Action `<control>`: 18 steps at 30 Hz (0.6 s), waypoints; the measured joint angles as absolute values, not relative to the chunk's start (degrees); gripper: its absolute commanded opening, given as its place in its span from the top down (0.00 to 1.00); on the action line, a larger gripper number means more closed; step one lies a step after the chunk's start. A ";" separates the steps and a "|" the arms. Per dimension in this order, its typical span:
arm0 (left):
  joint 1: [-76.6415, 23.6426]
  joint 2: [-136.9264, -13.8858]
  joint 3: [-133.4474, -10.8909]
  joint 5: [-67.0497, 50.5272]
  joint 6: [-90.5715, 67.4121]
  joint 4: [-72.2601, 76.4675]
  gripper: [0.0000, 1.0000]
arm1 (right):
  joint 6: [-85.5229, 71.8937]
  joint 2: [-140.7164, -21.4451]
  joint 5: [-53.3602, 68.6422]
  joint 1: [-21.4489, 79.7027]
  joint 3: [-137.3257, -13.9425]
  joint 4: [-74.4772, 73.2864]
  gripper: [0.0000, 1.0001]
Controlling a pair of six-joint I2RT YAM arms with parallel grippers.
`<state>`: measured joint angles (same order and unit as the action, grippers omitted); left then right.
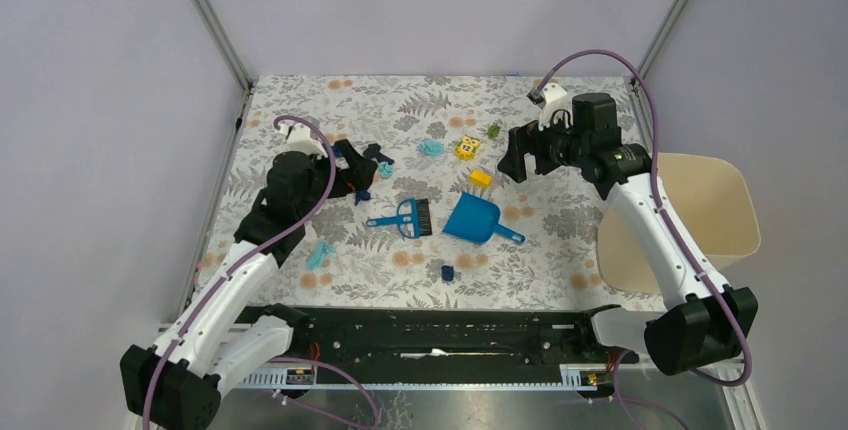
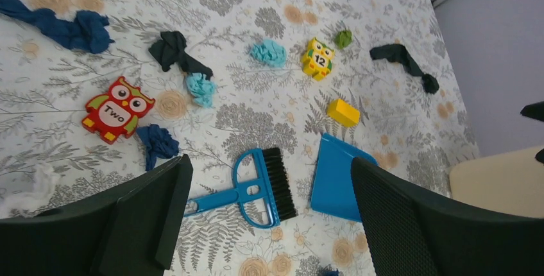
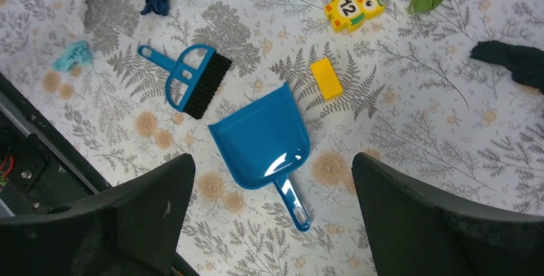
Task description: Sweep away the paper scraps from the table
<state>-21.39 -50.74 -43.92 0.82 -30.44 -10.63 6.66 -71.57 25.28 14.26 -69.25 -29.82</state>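
Directions are read on the top view, with 12 o'clock at the far edge of the table.

1. Table [image 1: 420,110]: a flat surface under a white cloth printed with grey ferns and orange flowers. All items below lie on it except the bin.
2. Bin [image 1: 700,210]: beige, standing off the table edge at 3 o'clock.
3. Left gripper [image 1: 372,172]: hangs over the cloth at 9 o'clock of the table centre. The jaws are spread wide and released, with nothing between them.
4. Right gripper [image 1: 512,162]: hangs at 2 o'clock of the table centre. The jaws are likewise spread wide and grasp nothing.
5. Dustpan [image 1: 472,218]: blue, lying flat near the table centre, with its handle pointing to 4 o'clock.
6. Brush [image 1: 405,218]: blue with black bristles, near the dustpan at its 9 o'clock and not touching it. The bristles face the dustpan.
7. Yellow owl toy [image 1: 466,147]: marked "12", at 12 o'clock of the dustpan.
8. Red owl toy [image 2: 117,108]: marked "Two", shown in the left wrist view.
9. Yellow block [image 1: 481,178]: between the yellow owl toy and the dustpan, touching neither.
10. Paper scraps [image 1: 432,148]: scattered loose on the cloth.
    - The light cyan scrap [image 2: 268,52] lies near the yellow owl toy at its 9 o'clock.
    - The green scrap [image 1: 493,131] lies at the yellow owl toy's 2 o'clock.
    - The dark blue scrap [image 1: 447,272] lies at 7 o'clock of the dustpan.
    - The second cyan scrap [image 1: 320,253] lies at 8 o'clock of the brush.
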 measured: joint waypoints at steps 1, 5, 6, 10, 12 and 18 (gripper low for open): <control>-21.39 -51.29 -43.81 0.19 -30.55 -10.63 0.01 | 6.39 -71.57 25.67 14.33 -69.25 -29.19 0.00; -21.63 -53.36 -43.81 -2.44 -29.87 -10.41 0.01 | 6.35 -71.79 28.62 14.37 -69.73 -27.86 0.00; -21.82 -53.41 -43.77 -2.55 -29.85 -10.33 0.01 | 6.66 -72.14 29.91 14.37 -70.48 -28.03 0.00; -22.92 -53.45 -43.18 -2.72 -30.04 -9.04 0.01 | 8.19 -75.46 35.16 14.70 -75.53 -28.18 0.00; -23.24 -53.65 -42.19 -3.07 -29.63 -8.32 0.02 | 8.16 -77.54 36.71 15.03 -77.36 -27.90 0.00; -23.66 -56.05 -40.16 -7.01 -24.36 -8.36 0.11 | 10.81 -83.11 39.46 15.66 -76.53 -28.25 0.00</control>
